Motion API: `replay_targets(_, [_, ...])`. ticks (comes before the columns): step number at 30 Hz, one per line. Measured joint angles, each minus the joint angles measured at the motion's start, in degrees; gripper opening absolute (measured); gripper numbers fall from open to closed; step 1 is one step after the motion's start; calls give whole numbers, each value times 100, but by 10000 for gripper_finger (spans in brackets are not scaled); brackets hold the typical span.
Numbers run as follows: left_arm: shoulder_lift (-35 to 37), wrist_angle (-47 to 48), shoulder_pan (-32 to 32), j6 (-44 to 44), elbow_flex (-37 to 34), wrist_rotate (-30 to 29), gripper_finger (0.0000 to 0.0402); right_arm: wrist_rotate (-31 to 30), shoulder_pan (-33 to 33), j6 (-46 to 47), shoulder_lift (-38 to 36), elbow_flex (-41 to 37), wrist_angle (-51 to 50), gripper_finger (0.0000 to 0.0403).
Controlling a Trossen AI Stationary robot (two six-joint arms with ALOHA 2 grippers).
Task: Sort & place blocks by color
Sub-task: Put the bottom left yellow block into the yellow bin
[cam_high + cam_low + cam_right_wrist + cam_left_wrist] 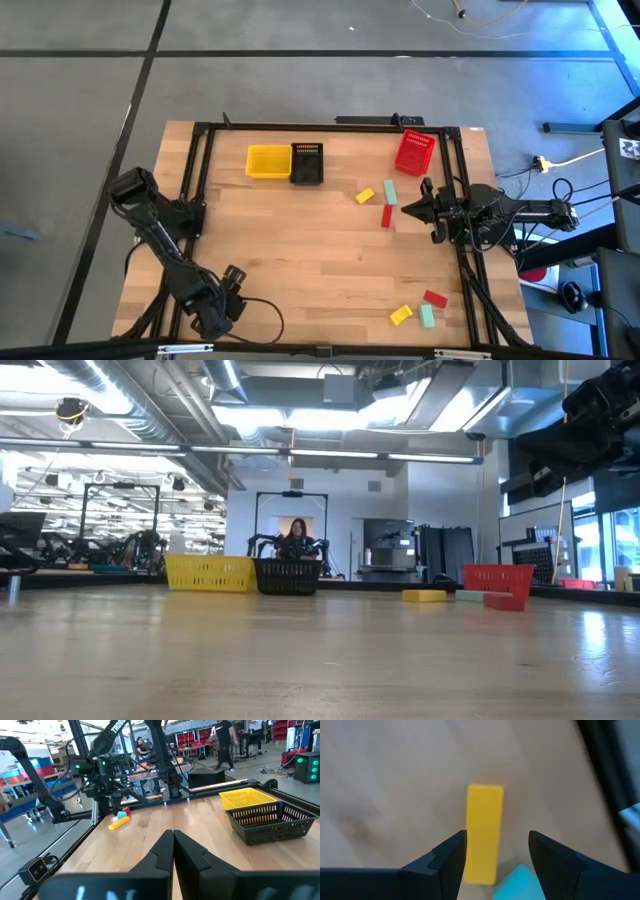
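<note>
- Lettering: white "TROSS…" on a dark arm [117,726] in the right wrist view; the remaining letters are cut off.
- Left gripper [497,837]: released, its matte wedge-shaped fingers either side of a smooth yellow bar [485,830] lying flat on the wood-grain table [395,780], with a teal block [520,880] beside it.
- Right gripper [405,208]: clenched and empty, near a red bar [387,215].
- Slotted red basket [415,152]: at the table's far edge.

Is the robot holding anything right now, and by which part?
Nothing is held. The left gripper has open jaws over a yellow block; the right gripper is shut, empty.
</note>
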State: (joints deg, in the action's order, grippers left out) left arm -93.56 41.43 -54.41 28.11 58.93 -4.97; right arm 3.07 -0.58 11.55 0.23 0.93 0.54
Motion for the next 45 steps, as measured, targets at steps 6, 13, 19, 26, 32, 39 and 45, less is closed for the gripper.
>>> replay_targets(6, [0, -141, 84, -17, -404, 76, 206, 1, -1, -1, 0, 0, 0, 14])
replay_targets(13, [0, -565, 74, -22, -719, 307, 206, 0, -2, 0, 0, 0, 0, 14])
replay_targets(19, [0, -640, 74, -14, -958, 297, 206, 0, -1, 0, 1, 0, 0, 14])
replay_targets(26, [35, -672, 74, 210, -1210, 230, 206, 1, -1, 0, 1, 0, 0, 14])
replay_targets(32, [31, -743, 72, 319, -1281, 32, 201, 0, -2, 0, 0, 0, -1, 14])
replay_targets(39, [113, -913, 210, 307, -1297, 45, 123, 1, 0, 0, 1, 0, -2, 14])
replay_targets(45, [682, -729, 628, -69, -1327, 306, 116, 2, -1, 0, 1, 1, -2, 14])
